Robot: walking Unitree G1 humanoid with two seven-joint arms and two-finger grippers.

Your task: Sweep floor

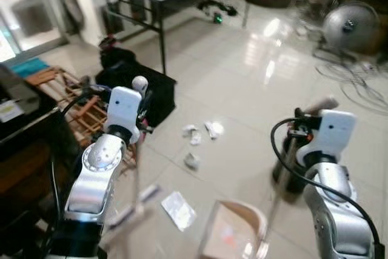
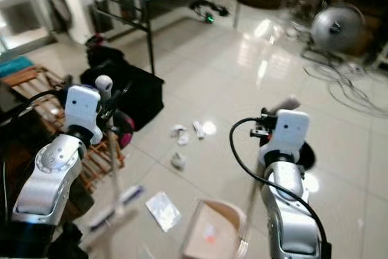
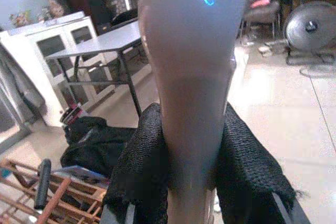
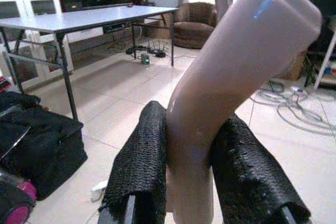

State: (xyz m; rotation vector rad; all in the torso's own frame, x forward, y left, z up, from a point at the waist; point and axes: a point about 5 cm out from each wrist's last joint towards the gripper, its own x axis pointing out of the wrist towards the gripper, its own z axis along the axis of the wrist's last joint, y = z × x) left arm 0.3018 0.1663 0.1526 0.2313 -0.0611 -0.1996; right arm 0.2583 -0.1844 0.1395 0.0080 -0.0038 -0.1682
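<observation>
Floor litter (image 1: 199,133) lies unswept; my left gripper (image 3: 194,182) pinches the broom handle (image 3: 191,77), right gripper (image 4: 197,177) pinches the dustpan handle (image 4: 231,77).

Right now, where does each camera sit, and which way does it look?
Left eye view: head, looking down at floor, paper scraps, dustpan; both arms show.
Right eye view: same scene, slightly shifted; broom beside left arm.
Left wrist view: looks along left gripper, shut on broom handle.
Right wrist view: looks along right gripper, shut on dustpan handle.
Both wrist views share the table.
</observation>
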